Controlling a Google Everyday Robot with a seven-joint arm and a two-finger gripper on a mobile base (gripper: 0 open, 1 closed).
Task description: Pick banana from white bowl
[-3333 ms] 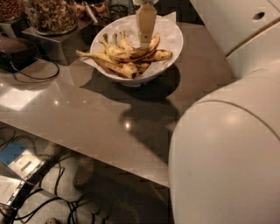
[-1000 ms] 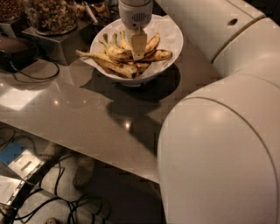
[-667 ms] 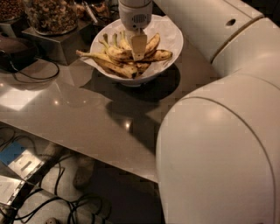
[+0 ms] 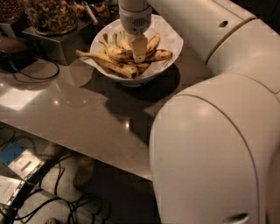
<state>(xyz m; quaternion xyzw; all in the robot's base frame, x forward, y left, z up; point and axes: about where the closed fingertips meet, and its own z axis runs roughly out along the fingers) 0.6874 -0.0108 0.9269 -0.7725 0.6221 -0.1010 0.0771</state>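
1 big white robot arm [image 4: 218, 144] fills the right side of the scene and reaches back over 1 grey countertop [image 4: 87, 113]. Its glossy shell hides most of the far edge. On the counter stands 1 white bowl [image 4: 148, 75], wide and deep and lined with white paper [image 4: 173, 40]. To the left of it, 2 jars of brownish dry food [image 4: 51, 13] sit on 1 metal stand [image 4: 59, 43]. 1 dark cable [image 4: 33, 76] loops across the counter in front of that stand.

I count at least 5 bananas in the bowl, piled across each other so the lower ones are partly hidden. 1 thin one [image 4: 94, 56] pokes out over the left rim. The banana [image 4: 116, 53], plump, curved and yellow, lies in the middle of the heap, inside the bowl. The gripper [image 4: 139, 56] hangs straight down from the wrist, with its tan tip low among the fruit, touching or just beside that banana's right end. Whether the gripper is open or clamped, I cannot tell. More cables [image 4: 65, 205] lie tangled on the floor below.
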